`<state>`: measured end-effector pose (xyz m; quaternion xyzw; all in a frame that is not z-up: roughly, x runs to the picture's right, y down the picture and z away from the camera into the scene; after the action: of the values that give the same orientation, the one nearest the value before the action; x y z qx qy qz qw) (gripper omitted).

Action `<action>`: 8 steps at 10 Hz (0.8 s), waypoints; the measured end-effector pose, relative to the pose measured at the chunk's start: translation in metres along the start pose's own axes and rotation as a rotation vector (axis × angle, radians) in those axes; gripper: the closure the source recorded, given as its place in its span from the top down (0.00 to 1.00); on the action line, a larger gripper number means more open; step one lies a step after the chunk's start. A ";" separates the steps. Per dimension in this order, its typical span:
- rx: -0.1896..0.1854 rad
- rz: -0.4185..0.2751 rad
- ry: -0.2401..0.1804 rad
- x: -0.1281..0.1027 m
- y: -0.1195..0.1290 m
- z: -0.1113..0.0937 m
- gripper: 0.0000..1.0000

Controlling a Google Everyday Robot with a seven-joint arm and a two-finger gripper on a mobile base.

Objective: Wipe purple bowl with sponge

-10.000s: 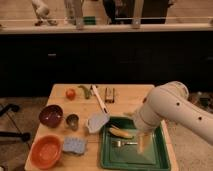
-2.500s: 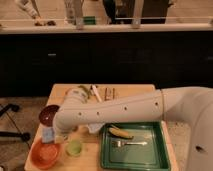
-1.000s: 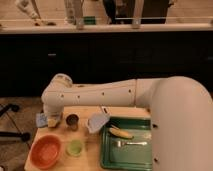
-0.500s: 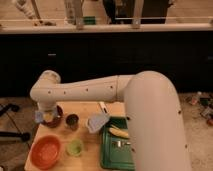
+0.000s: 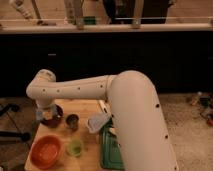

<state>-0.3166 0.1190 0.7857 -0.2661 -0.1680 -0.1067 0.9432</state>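
Purple bowl (image 5: 55, 120) sits on the wooden table (image 5: 89, 148), left of the metal cup (image 5: 72, 121); the gripper (image 5: 47, 111), fingers closed on the sponge (image 5: 40, 114), hangs over its left rim.

Kitchen-like room: dark counter (image 5: 125, 55), wooden table (image 5: 92, 152) (orange bowl (image 5: 46, 151) on it).

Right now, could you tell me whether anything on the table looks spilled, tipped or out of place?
Nothing stands out. The gripper is at the left rim of the purple bowl, shut on the sponge; the orange bowl and metal cup stand upright, and no spill shows. The arm hides most of the green tray.
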 end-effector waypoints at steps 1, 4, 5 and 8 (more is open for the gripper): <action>-0.008 0.012 0.002 0.005 -0.001 0.007 0.00; -0.026 0.034 0.006 0.015 0.001 0.020 0.00; -0.025 0.039 0.002 0.017 0.000 0.020 0.00; -0.022 0.051 -0.008 0.023 -0.001 0.021 0.00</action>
<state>-0.3013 0.1271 0.8121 -0.2811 -0.1637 -0.0836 0.9419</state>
